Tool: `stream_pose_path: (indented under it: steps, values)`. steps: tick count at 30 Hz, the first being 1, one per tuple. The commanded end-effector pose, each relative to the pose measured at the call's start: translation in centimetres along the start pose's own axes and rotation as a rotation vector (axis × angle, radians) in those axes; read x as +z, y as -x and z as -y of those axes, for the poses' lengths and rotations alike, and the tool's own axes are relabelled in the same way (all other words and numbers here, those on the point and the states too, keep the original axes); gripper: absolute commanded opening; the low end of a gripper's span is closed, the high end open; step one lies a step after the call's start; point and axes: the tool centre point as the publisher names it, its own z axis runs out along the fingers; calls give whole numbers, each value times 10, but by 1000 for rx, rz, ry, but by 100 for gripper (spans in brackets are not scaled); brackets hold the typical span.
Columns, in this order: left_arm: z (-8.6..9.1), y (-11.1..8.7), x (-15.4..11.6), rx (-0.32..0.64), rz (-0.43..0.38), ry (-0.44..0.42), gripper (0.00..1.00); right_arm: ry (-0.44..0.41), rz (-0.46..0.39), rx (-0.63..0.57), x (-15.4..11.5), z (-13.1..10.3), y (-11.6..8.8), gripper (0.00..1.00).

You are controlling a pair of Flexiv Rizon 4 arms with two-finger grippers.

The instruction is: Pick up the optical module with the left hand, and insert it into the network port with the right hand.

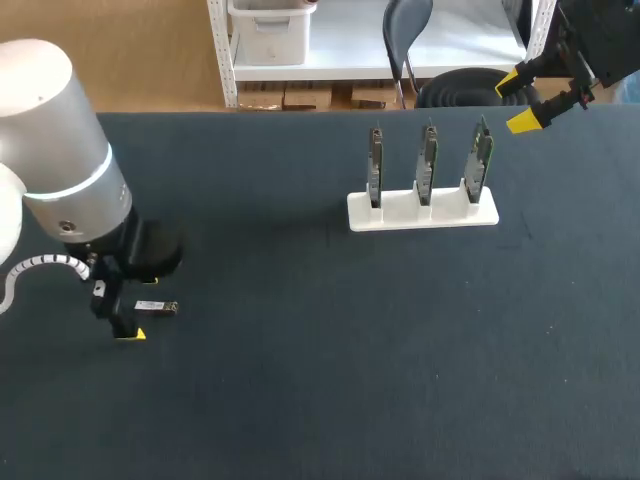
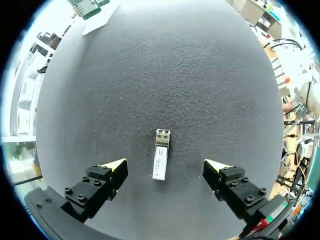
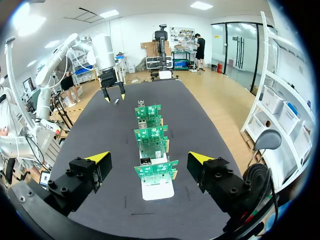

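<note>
Your left fingers (image 2: 112,170) sit apart astride the optical module (image 2: 160,160), its long axis pointing ahead. Right fingers (image 3: 97,160): apart, far off.

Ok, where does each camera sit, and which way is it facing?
Head view: fixed above and behind the robot, looking down on the table; left arm at left, right pincer far right.
Left wrist view: on that wrist, looking down at the optical module, flanked by the open left pincer.
Right wrist view: on that wrist, looking along the table over the board rack; open right pincer shows, left arm beyond.
Shared: the board rack in all three; the optical module in head and left wrist.
</note>
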Motion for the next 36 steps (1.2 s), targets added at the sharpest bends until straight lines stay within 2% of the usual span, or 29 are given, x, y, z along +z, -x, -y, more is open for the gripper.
stream_pose_path:
  steps: [1, 28, 29, 30, 32, 33, 36]
  values:
    - [-3, 1, 2, -20, 4, -8, 100, -6, 0, -1, 0, -2, 0, 100]
    - [3, -4, 8, -29, -32, -49, 100, -6, 0, -1, 0, -2, 0, 100]
    - [4, -5, 8, -28, -36, -52, 92, -6, 0, -1, 0, -2, 0, 100]
    - [4, -6, 9, -27, -38, -57, 75, -6, 0, -1, 0, -2, 0, 100]
    - [5, -7, 10, -25, -40, -68, 16, -6, 0, -1, 0, -2, 0, 100]
    - [5, -7, 10, -25, -40, -68, 0, -6, 0, -1, 0, -2, 0, 100]
    - [4, -6, 12, -17, -40, -77, 0, -6, 0, -1, 0, -2, 0, 100]
